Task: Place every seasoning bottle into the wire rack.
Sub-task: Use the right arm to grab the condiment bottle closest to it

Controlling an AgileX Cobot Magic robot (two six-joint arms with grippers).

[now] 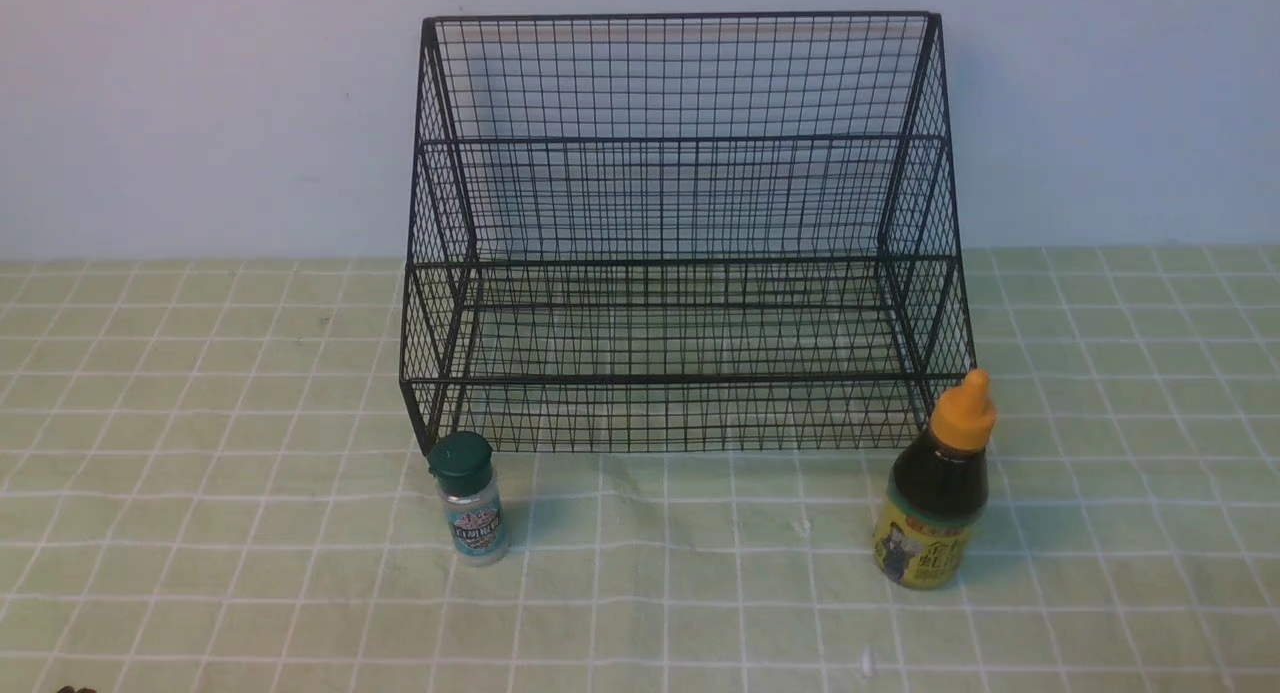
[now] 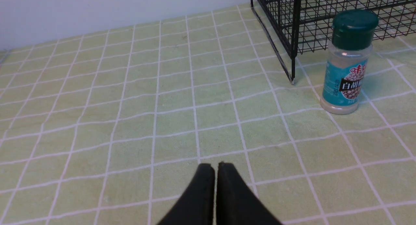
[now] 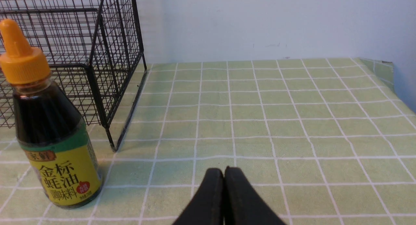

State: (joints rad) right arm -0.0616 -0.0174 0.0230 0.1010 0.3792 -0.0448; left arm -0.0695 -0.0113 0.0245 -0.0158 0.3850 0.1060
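Observation:
The black wire rack (image 1: pixel 680 223) stands at the back of the table with nothing in it. In front of its left corner stands a small clear shaker (image 1: pixel 468 500) with a dark green cap and teal label, upright. A taller dark-liquid bottle (image 1: pixel 938 488) with an orange pointed cap and yellow label stands upright by the rack's right front corner. My left gripper (image 2: pixel 215 165) is shut and holds nothing, well short of the shaker (image 2: pixel 347 62). My right gripper (image 3: pixel 224 169) is shut with nothing in it, beside and apart from the dark bottle (image 3: pixel 48 127). Neither arm shows in the front view.
A green checked cloth (image 1: pixel 200 423) covers the table. A pale wall (image 1: pixel 200 103) rises right behind the rack. The cloth's far right edge (image 3: pixel 386 69) shows in the right wrist view. The rack's corner leg (image 2: pixel 293 79) stands close to the shaker.

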